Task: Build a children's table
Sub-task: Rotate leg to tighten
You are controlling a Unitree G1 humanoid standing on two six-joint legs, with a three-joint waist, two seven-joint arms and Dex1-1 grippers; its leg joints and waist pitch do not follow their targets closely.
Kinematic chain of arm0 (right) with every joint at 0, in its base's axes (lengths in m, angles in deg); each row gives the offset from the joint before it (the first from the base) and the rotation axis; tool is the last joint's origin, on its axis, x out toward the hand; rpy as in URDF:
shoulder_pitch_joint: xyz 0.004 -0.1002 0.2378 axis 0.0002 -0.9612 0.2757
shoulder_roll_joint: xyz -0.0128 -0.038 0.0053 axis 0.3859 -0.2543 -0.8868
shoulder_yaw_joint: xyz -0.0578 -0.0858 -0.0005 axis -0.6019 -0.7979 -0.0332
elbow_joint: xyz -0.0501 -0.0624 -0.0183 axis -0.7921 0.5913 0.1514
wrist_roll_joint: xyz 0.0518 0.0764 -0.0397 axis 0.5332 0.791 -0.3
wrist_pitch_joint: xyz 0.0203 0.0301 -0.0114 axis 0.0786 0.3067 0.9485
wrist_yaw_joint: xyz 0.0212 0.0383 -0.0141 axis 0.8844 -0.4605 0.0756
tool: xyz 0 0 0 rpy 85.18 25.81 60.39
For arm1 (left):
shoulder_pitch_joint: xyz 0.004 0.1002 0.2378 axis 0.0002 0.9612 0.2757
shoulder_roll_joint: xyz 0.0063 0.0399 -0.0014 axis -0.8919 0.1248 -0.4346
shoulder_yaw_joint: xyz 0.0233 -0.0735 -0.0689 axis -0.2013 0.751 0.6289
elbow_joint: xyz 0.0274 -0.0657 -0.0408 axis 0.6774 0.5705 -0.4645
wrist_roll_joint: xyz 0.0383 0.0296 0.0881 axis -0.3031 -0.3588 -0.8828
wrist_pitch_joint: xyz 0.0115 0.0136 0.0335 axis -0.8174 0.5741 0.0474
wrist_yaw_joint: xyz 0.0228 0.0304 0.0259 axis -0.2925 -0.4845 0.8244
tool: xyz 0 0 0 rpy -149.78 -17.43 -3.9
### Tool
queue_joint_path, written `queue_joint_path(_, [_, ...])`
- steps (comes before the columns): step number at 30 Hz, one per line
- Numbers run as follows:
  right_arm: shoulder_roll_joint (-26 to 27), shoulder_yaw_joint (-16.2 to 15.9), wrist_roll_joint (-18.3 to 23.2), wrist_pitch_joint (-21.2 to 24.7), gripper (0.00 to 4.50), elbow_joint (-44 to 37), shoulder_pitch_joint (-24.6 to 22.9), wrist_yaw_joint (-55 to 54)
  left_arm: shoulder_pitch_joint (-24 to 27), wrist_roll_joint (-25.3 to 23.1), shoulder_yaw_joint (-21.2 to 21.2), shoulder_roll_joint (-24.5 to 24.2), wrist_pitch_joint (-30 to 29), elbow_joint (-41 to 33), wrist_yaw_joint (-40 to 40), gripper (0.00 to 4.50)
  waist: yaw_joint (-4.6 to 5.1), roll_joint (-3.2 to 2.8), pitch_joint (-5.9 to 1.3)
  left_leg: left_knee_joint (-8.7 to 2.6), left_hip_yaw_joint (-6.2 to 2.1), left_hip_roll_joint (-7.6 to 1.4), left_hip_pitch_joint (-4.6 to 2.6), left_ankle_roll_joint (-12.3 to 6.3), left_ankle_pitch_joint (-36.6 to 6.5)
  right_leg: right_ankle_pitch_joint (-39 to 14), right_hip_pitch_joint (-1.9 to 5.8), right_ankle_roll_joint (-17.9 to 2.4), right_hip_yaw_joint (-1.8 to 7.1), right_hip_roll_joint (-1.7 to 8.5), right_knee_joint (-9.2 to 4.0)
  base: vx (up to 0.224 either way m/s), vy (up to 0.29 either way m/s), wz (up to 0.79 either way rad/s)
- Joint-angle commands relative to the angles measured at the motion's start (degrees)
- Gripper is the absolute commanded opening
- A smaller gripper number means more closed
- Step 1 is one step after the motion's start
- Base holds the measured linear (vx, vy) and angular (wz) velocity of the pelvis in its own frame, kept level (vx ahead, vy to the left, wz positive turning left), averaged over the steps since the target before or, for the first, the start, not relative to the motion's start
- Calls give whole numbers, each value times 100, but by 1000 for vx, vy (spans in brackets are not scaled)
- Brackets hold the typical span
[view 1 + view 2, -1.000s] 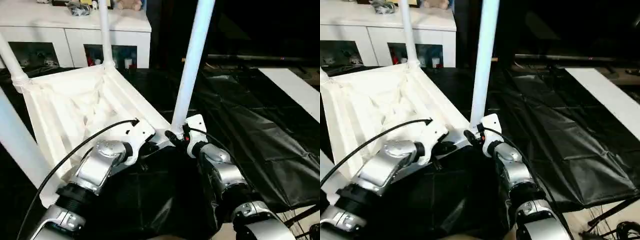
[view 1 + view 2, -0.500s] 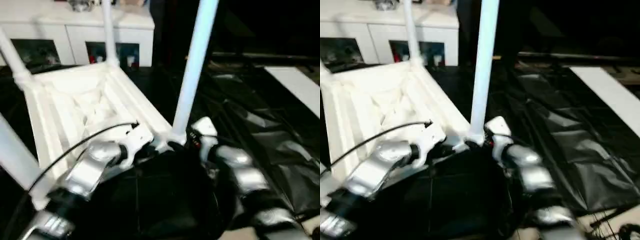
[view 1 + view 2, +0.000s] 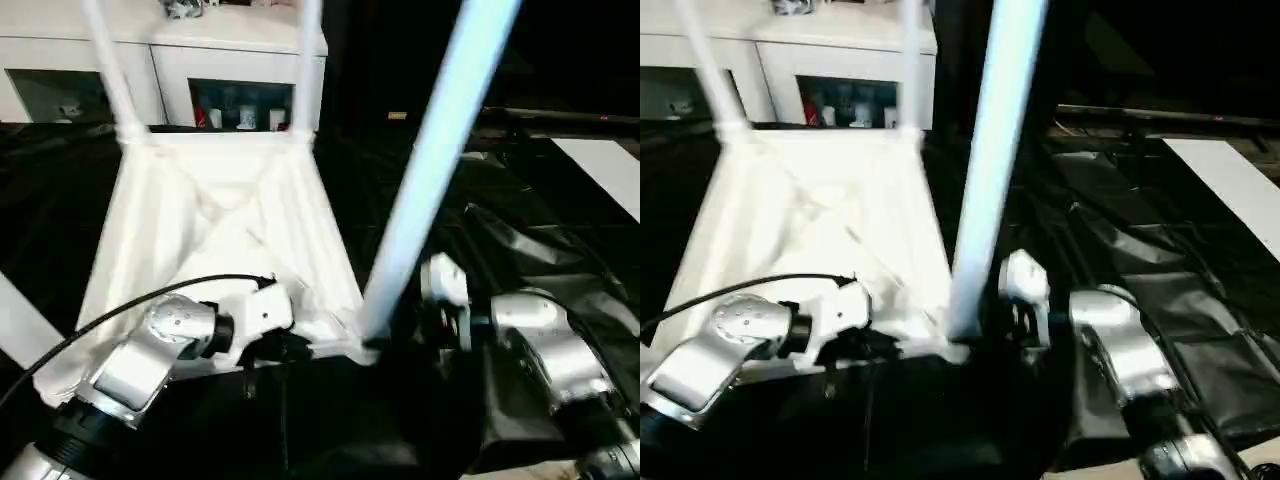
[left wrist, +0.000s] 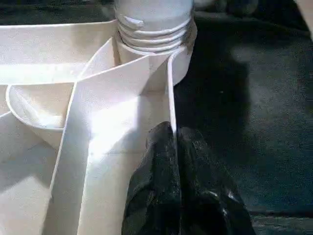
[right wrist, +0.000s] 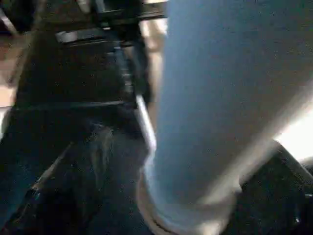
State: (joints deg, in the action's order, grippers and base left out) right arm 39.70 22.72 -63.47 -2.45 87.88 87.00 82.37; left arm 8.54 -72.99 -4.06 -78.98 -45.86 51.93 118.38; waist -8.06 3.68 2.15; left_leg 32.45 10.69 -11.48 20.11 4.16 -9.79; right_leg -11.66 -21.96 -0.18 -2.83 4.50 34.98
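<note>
The children's table lies upside down, its ribbed white tabletop (image 3: pixel 215 225) facing up on black sheeting. Two legs (image 3: pixel 108 70) (image 3: pixel 308 60) stand in the far corners and another leg (image 3: pixel 15 325) rises at the near left. The near right leg (image 3: pixel 430 170) stands in its corner socket (image 4: pixel 181 54), threads showing at its base (image 4: pixel 154 24). My left gripper (image 4: pixel 174 147) is shut on the tabletop's thin rim wall just beside that socket. My right gripper (image 3: pixel 440 315) hovers a little to the right of this leg's base, which looms close in the right wrist view (image 5: pixel 210 122).
A white cabinet with glass doors (image 3: pixel 200 40) stands behind the tabletop. Crumpled black sheeting (image 3: pixel 540 250) covers the floor to the right, with a white board (image 3: pixel 610 160) at the far right. A black cable (image 3: pixel 120 310) loops over my left forearm.
The camera has swung, shifting the whole picture. My right gripper, earlier at the near right leg's base, now stands off to its right. The left gripper stays on the rim.
</note>
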Motion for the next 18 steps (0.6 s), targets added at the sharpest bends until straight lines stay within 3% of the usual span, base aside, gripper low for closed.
queue_joint_path(1, [-25,-61,-103,-3,395,-83,53,20,-8,-66,-330,-9,26,22,247,0,51,-63,-231,-416,-81,-202,-86,33,-1905,-1731,127,-865,244,338,-486,0,0,0])
queue_joint_path(8, [-24,-236,-378,-172,395,110,157,-128,-83,-92,-308,-23,17,103,241,0,66,-57,-237,-415,-86,-197,-74,69,-1847,-1658,131,-854,241,324,-468,0,0,0])
queue_joint_path(18, [4,-142,-400,-216,379,425,245,-238,-64,-131,-255,-77,23,147,235,0,67,-47,-241,-408,-82,-199,-74,39,-1787,-1615,130,-876,237,323,-462,0,0,0])
